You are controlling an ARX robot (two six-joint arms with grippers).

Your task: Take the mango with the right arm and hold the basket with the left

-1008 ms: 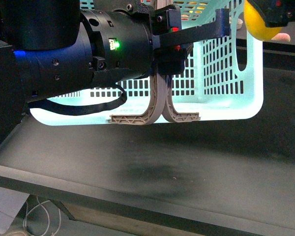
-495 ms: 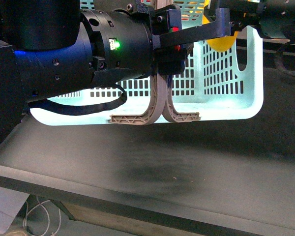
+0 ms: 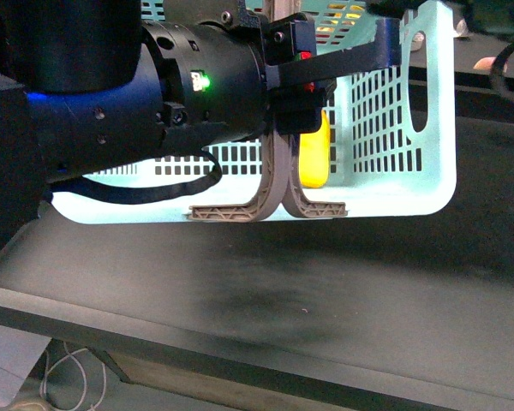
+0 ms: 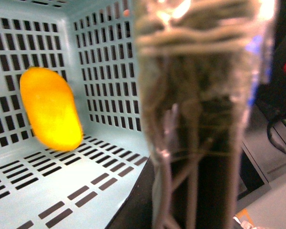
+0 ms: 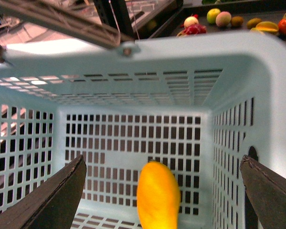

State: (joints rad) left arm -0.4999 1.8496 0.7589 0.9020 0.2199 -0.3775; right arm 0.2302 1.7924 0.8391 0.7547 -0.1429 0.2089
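The turquoise basket [image 3: 394, 137] hangs above the dark table, held by my left gripper's two grey-brown fingers [image 3: 278, 184]. My left gripper [image 3: 295, 86] is shut on the basket's rim, and its finger shows blurred and close in the left wrist view [image 4: 195, 119]. The yellow mango [image 3: 314, 158] is inside the basket, on end near a slotted wall. It also shows in the left wrist view [image 4: 50, 114] and the right wrist view [image 5: 157, 198]. My right gripper [image 5: 162, 160] is open above the basket's mouth, its fingers [image 5: 47, 200] wide apart and clear of the mango.
The dark table [image 3: 325, 282] lies under the basket, with its front edge [image 3: 240, 351] near me. Several loose fruits [image 5: 224, 18] lie beyond the basket's far rim. A black cable [image 3: 154, 188] loops under my left arm.
The mango went from my right gripper at the upper right, over the basket rim, down into the basket. My right gripper has let it go and moved up and away.
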